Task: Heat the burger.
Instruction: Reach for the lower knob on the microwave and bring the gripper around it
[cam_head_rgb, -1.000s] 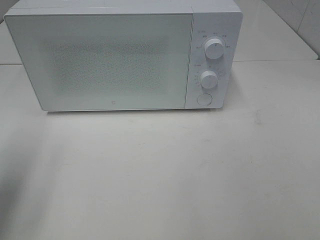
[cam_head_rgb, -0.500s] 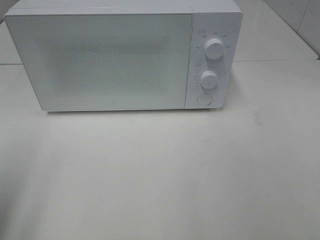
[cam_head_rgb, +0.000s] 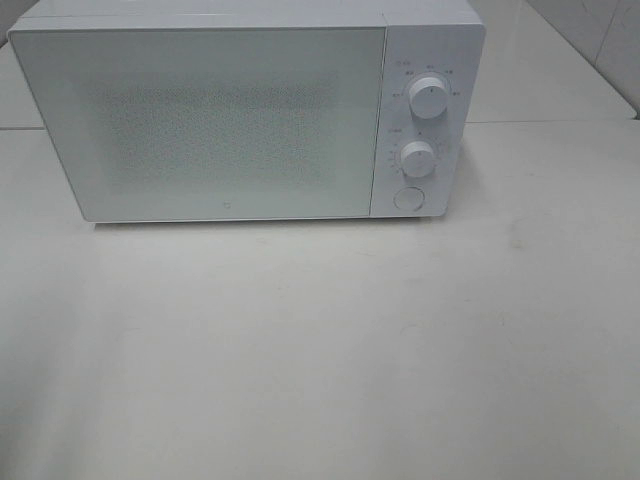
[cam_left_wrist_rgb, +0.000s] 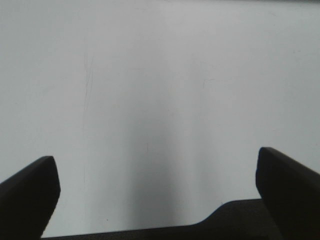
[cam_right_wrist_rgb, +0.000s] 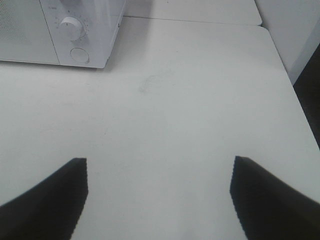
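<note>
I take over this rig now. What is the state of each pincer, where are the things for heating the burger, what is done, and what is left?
Left pincer: open, empty, over the table.
Right pincer: open, empty, over the table, on the knob side of the microwave.
Microwave: at the back of the table, door shut.
Burger: in no view; I cannot tell whether it is behind the door.
Done: nothing I can confirm.
Left: find the burger, make sure it is inside, then set the knobs.
</note>
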